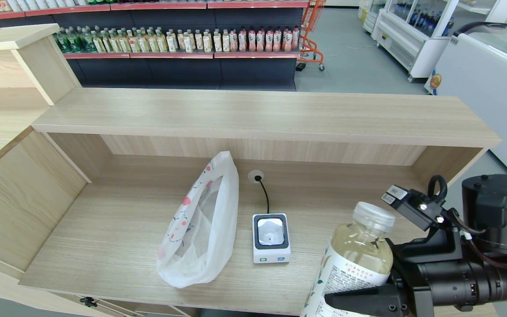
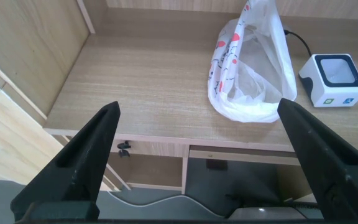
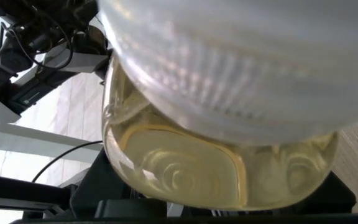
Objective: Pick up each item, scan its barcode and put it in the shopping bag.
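The right gripper (image 1: pixel 363 279) was at the near right corner of the light wooden counter (image 1: pixel 104 233). Its black fingers were squeezed tight on a clear plastic bottle (image 1: pixel 359 255) of pale yellow drink, with a white cap and a white paper label. The bottle was up in the air, tipped a little, with its cap pointing toward the back of the counter. In the right wrist view the bottle (image 3: pixel 216 168) was very close, and the yellow drink showed through its side.

A thin white plastic shopping bag (image 1: pixel 205 224) with red dots lay on the counter with its mouth open. Just beside it, on the right, sat a small white box scanner (image 1: pixel 271 237) with a dark glass top. The bag and the scanner were near but not touching. A black cable (image 1: pixel 264 193) ran from the scanner to a round hole (image 1: pixel 255 176) at the back of the counter.

The left gripper (image 2: pixel 197 107) hung by the near edge of the counter. Its two black fingers (image 2: pixel 73 168) were spread wide apart with nothing between them. Past them lay the bag (image 2: pixel 247 68) and the scanner (image 2: pixel 331 78).
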Robot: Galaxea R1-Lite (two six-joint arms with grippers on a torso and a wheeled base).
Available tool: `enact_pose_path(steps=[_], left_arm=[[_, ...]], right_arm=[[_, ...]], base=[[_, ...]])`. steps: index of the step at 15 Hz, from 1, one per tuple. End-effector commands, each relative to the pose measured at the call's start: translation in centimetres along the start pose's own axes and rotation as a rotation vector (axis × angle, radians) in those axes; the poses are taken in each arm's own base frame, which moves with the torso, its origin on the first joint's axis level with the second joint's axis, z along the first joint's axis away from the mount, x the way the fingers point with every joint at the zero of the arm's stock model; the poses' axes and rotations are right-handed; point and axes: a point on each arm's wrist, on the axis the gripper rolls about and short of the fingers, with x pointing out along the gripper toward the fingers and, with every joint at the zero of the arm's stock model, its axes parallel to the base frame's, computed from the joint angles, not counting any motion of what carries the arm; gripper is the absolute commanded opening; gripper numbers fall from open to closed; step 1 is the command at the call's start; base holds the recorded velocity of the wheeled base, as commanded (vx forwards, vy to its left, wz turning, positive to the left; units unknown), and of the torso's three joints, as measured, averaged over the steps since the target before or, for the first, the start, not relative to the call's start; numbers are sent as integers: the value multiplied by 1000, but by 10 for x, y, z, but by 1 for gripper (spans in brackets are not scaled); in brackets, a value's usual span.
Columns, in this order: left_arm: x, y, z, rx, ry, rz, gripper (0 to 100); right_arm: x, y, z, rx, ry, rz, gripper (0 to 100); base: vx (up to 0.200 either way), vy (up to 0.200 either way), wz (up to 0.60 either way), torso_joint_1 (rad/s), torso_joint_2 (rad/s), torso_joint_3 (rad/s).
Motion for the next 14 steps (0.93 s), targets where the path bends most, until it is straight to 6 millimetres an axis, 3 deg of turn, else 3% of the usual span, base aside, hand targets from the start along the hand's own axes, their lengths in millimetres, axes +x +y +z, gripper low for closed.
enact_pose_path(steps=[1,10,12,14], left_arm=[[0,0,0,0,1,0,100],[0,0,0,0,1,0,100],[0,0,0,0,-1,0,100],[0,0,0,0,1,0,100]], right_arm=[[0,0,0,-1,-1,1,0],[-2,3,2,-22,-10,0,0],[-8,4,5,-204,-33,-74,0],[-20,-7,11,-458,-37,-273,0]], base=[[0,0,0,0,0,0],[0,0,0,0,0,0],[0,0,0,0,0,0],[0,0,0,0,0,0]])
